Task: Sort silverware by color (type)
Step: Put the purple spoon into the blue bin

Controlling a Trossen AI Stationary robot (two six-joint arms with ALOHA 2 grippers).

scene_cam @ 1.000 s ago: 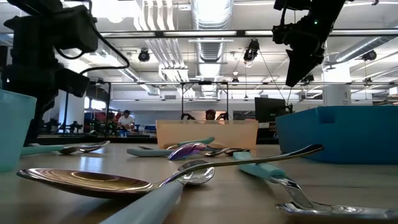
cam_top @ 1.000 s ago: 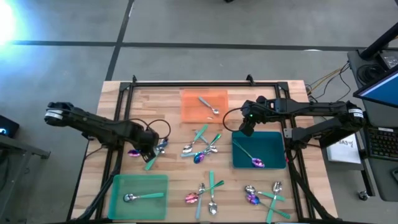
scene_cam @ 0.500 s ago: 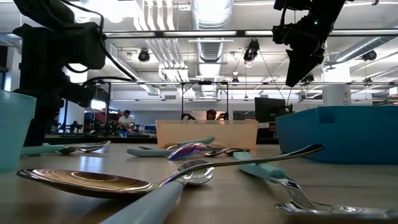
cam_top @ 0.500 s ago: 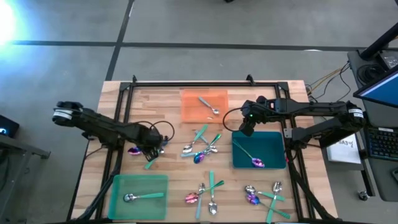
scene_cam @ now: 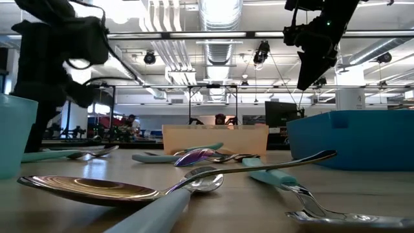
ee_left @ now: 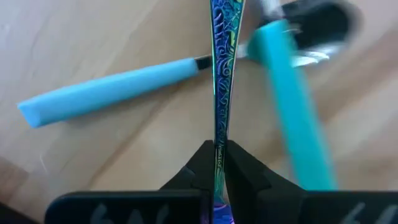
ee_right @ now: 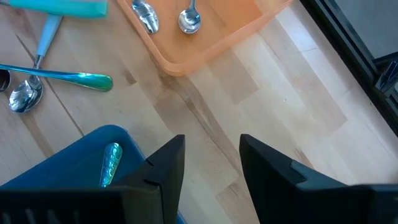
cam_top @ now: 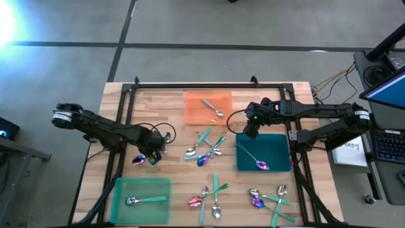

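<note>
Two fingers of my left gripper (ee_left: 217, 163) are pinched on the iridescent spoon (ee_left: 221, 74), its handle running straight ahead from the tips, over two teal-handled pieces (ee_left: 112, 90). My right gripper (ee_right: 210, 155) hangs spread above the blue tray (ee_right: 74, 155).

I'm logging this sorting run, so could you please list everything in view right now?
Table: one, light wood, under everything.
Orange tray: one, far centre, holding a silver spoon.
Blue tray: one, right side, holding an iridescent spoon.
Green tray: one, near left, holding a teal-handled spoon.
Loose silverware: silver, iridescent and teal-handled, in a centre cluster, a near-centre cluster and a near-right cluster; exact count unclear.
Iridescent handle: one, pinched at the left.
People: small figures in the room behind, low view.
Left gripper: shut on the iridescent handle.
Right gripper: open, above the blue tray's far edge.
</note>
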